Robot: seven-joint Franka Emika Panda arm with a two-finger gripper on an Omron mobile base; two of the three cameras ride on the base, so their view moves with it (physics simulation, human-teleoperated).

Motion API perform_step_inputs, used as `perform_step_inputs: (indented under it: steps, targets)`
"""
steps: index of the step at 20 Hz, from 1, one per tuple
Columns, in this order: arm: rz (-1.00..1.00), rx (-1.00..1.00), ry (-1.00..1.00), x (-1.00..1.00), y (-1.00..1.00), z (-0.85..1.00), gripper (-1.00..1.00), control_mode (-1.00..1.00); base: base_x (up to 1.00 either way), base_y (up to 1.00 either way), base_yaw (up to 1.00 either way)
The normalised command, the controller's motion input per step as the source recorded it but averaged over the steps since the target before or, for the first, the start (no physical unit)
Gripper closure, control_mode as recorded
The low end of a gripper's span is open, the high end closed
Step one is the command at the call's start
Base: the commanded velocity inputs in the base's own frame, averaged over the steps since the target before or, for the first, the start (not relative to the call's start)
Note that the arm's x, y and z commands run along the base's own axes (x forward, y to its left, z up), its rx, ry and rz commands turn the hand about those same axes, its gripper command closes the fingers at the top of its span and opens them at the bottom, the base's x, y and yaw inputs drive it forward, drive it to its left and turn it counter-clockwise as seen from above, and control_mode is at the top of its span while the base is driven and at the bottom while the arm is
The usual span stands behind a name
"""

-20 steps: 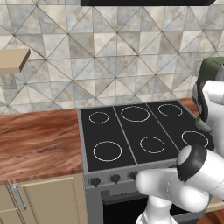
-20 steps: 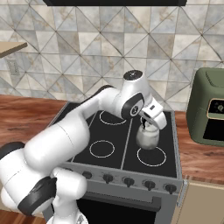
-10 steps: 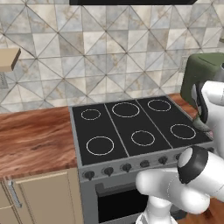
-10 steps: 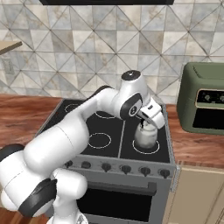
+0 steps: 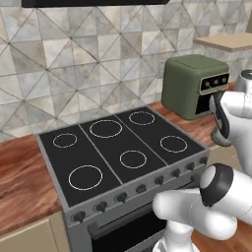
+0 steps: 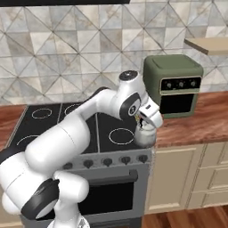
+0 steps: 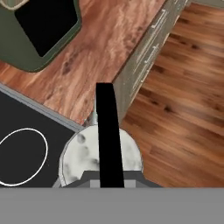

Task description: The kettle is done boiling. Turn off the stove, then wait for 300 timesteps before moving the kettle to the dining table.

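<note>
Kettle [image 6: 144, 137] aloft over stove [image 6: 89, 129] right front corner

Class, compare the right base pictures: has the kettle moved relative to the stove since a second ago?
Yes. The kettle has shifted from over the stove's glass toward its front right corner, nearer the counter edge.

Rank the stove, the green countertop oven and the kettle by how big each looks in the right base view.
1. Stove: largest, though the arm covers much of it.
2. Green countertop oven: clearly smaller than the stove.
3. Kettle: smallest, hanging under the gripper at the stove's right front corner.

No two look alike, so the order is sure.
</note>
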Motion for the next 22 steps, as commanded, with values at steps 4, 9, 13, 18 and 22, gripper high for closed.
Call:
perform_step_inputs:
  steps: [4, 9, 13, 18, 22]
  targets:
    - [0.00, 0.00, 0.00, 0.00, 0.00, 0.00, 1.00, 1.00, -0.05, 0.00, -0.55]
    - [0.00, 0.00, 0.00, 0.00, 0.00, 0.00, 1.00, 1.00, -0.02, 0.00, -0.58]
    - [0.00, 0.00, 0.00, 0.00, 0.00, 0.00, 1.00, 1.00, 0.00, 0.00, -0.60]
    - [0.00, 0.00, 0.00, 0.00, 0.00, 0.00, 1.00, 1.00, 0.00, 0.00, -0.63]
    - [0.00, 0.00, 0.00, 0.00, 0.00, 0.00, 1.00, 1.00, 0.01, 0.09, -0.64]
